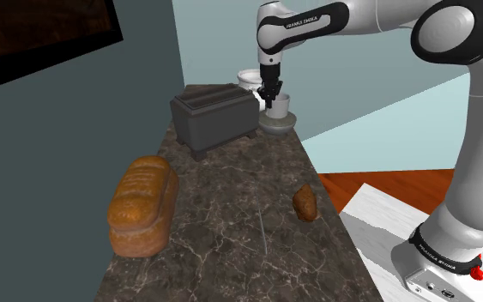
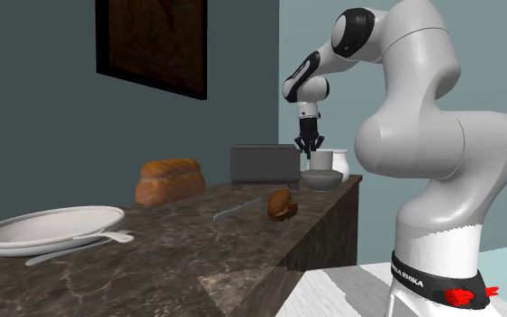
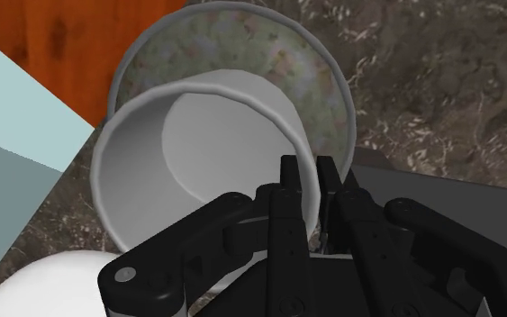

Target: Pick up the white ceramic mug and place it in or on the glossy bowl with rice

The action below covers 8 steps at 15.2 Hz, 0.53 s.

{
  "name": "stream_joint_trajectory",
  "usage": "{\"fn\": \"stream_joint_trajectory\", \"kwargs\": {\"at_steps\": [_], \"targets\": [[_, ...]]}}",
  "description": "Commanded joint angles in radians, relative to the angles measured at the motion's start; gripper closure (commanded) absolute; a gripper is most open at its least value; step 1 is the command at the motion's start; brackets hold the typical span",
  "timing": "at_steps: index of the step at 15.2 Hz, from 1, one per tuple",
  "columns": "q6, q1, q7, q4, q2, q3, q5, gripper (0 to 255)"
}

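One step is left, by my reading: the setting down. The mug [image 3: 197, 149] sits directly over the bowl [image 3: 319, 81] at the far right corner of the counter [image 1: 231, 232]. The gripper [image 3: 309, 180] has hold of it, its fingers nearly closed with only the mug's thin wall pinched between them. Whether the mug's base already touches the speckled rice I cannot tell; from the side it looks sunk just inside the bowl's rim. The next move probably calls for a short, straight descent until the base rests, then opening the fingers and lifting clear without dragging the rim. Since the grip is on one side only, the mug may tip as it lands.

Across the counter from left to right in the shoulder view:
- A brown loaf [image 1: 143, 206] lies near the left edge.
- A dark toaster [image 1: 214, 120] stands farther back, just left of the bowl.
- A white jar [image 1: 250, 77] sits behind the mug.
- A small brown lump [image 1: 305, 203] lies near the right edge.

The second exterior view adds a white plate [image 2: 26, 241] with a spoon [image 2: 107, 239] at the near end, and a knife [image 2: 238, 212] by the lump.

The counter is dark veined stone. A dark wall [image 1: 51, 129] with a framed picture [image 1: 42, 34] runs along its left; paler walls and a red-brown floor [image 1: 385, 184] lie to the right.
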Motion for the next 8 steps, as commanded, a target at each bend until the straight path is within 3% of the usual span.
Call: {"fn": "stream_joint_trajectory", "kwargs": {"at_steps": [1, 2, 7, 8], "targets": [[0.0, -0.002, 0.0, -0.004, 0.005, -0.002, -0.001, 255], [0.002, -0.002, 0.0, -0.007, 0.005, -0.002, 0.0, 0], [0.0, -0.002, 0.0, -0.004, 0.005, -0.002, -0.001, 0], [-0.033, 0.001, -0.002, 0.03, 0.006, -0.001, 0.0, 0]]}}
